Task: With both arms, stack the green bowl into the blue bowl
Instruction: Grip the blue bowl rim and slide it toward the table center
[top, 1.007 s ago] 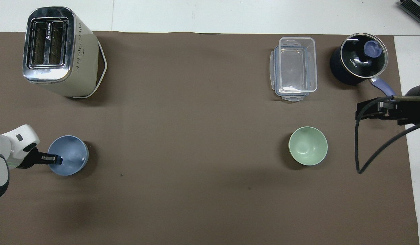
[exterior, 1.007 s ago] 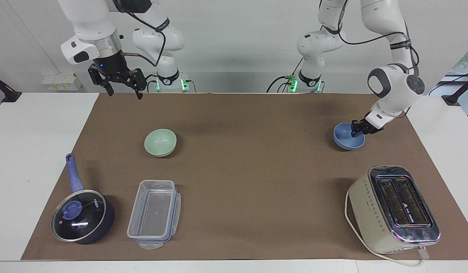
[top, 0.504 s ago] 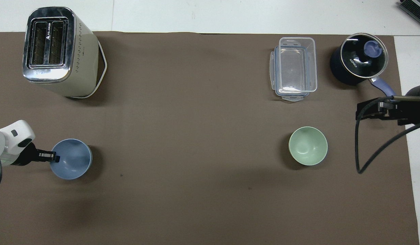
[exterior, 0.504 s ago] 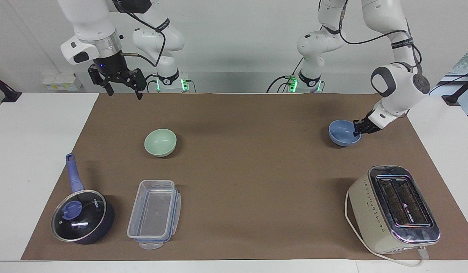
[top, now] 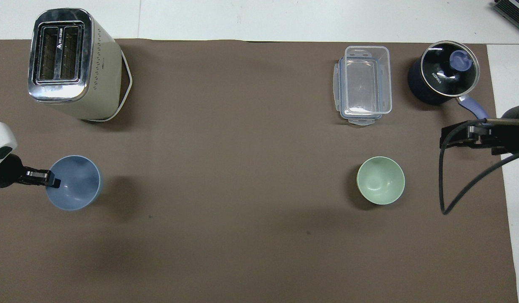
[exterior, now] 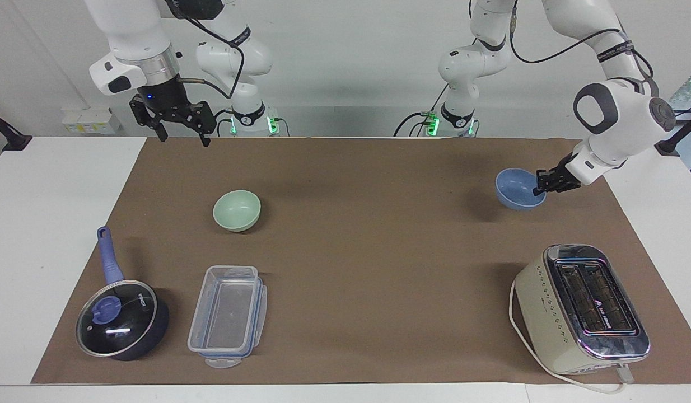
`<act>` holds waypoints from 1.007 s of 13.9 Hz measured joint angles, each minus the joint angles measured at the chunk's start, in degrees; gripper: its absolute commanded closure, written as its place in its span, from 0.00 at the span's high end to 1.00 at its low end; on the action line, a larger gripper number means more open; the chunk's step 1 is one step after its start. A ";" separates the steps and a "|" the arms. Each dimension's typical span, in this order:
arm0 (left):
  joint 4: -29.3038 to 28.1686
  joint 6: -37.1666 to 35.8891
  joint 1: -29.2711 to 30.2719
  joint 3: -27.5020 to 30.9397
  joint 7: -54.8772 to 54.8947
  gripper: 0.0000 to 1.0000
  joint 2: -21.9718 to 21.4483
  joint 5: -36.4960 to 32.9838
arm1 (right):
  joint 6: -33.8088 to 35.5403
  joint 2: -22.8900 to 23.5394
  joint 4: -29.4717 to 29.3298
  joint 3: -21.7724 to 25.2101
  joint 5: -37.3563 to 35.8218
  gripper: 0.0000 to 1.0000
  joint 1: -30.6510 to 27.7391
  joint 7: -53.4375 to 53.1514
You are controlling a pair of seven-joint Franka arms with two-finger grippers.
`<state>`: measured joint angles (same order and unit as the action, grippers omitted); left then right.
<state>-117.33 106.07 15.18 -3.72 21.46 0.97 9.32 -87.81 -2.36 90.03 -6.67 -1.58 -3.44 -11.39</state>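
Up at the right arm's end, the right gripper hangs high over the side edge of the brown mat, wrist pointing straight down, fingers spread wide with nothing between them; that arm waits. Below it sit 3 things: the green bowl upright on the mat, and farther from the robots the dark saucepan with its glass lid, just beside the clear plastic container. Moving across, the middle of the mat lies bare. Now the action: the left arm reaches down from its base with the forearm slanted low, and the left gripper is clamped tight on the rim of the blue bowl, on the edge toward the left arm's end of the table. That bowl is tilted, its opening turned toward the middle of the table, and it is lifted off the mat, its shadow lying apart from it. Farther from the robots than the bowl stands the cream toaster, its cord looped beside it.
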 measured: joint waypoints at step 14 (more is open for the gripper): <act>2.43 -0.47 -18.94 -2.30 -23.95 0.00 0.60 0.52 | 0.00 0.00 0.00 0.01 0.00 1.00 0.00 0.00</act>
<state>-114.89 105.60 -3.76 -6.02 -2.49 1.57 9.84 -87.81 -2.36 90.03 -6.67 -1.58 -3.45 -11.39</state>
